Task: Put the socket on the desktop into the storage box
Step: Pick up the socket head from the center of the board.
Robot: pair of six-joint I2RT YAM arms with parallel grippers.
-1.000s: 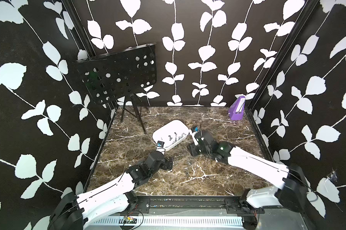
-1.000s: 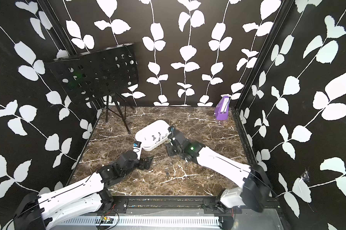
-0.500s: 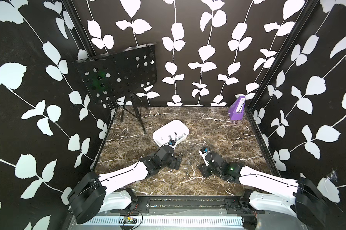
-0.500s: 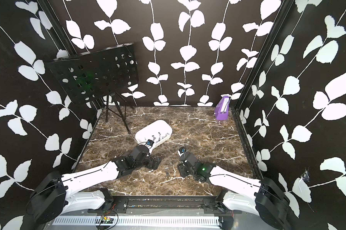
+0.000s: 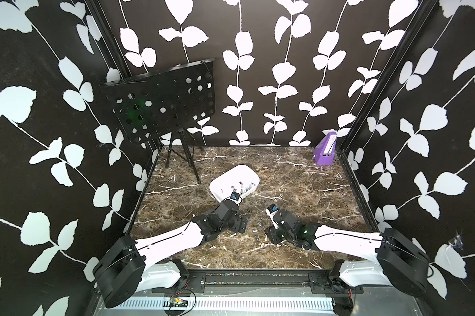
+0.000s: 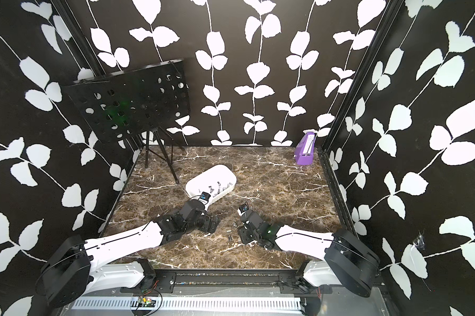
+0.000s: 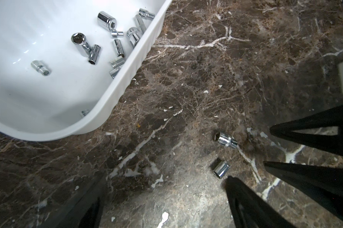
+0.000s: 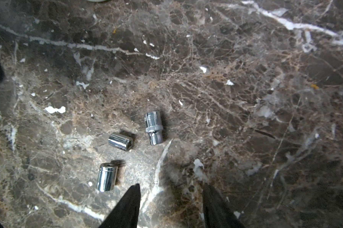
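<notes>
Now my right pincer (image 8: 171, 185) has pulled back from the box (image 7: 48, 94) and hangs spread, empty, by three sockets (image 8: 120, 141) lying on the table (image 8: 245, 79). My left pincer (image 7: 166, 179) gapes empty too; more sockets lie in the box.

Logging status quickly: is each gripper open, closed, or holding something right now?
Left gripper: open, empty.
Right gripper: open, empty, near small chrome cylindrical sockets.
</notes>
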